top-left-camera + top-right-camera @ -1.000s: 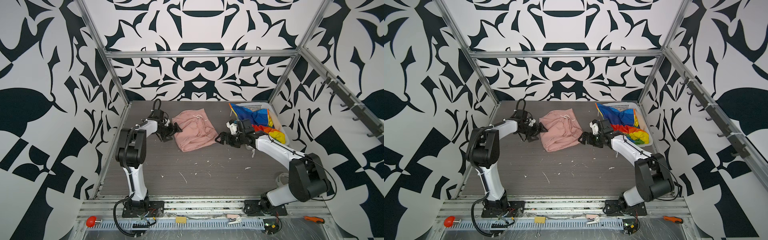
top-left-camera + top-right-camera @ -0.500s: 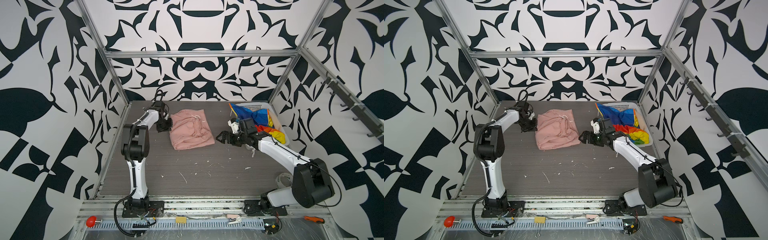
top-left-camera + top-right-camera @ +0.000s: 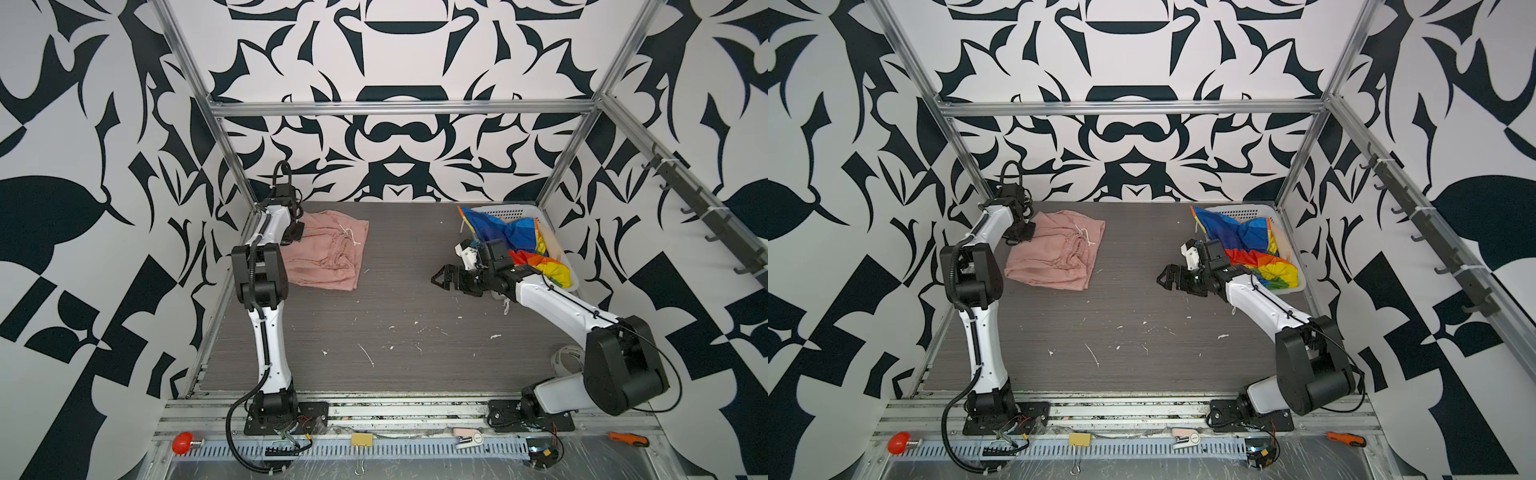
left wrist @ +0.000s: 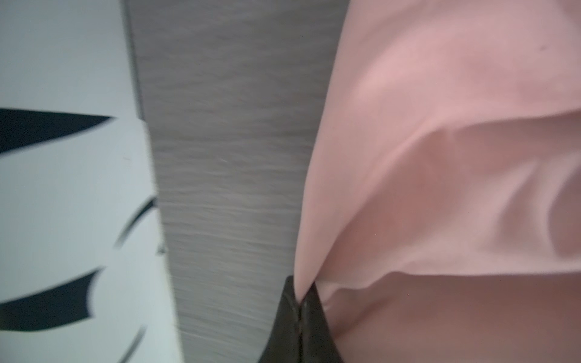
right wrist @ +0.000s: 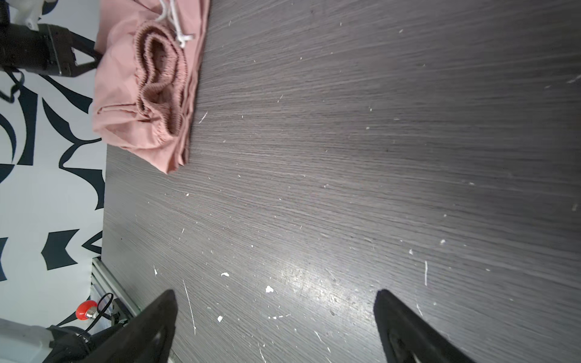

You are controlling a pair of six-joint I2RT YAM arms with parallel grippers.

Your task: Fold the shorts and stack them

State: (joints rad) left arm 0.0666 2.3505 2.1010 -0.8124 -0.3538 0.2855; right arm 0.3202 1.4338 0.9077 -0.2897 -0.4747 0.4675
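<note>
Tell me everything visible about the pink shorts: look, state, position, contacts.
The salmon-pink shorts are soft cloth, loosely folded and rumpled, with the gathered elastic waistband and white drawstring showing on top. They lie on the dark wood-grain table at its far left, and the left gripper is shut on their left edge.

We see only a pale beige sliver of cloth in the white perforated plastic basket — the rainbow-striped cloth shorts cover the rest. In the left wrist view the salmon-pink cloth shorts are blurred, cut by the edge.
</note>
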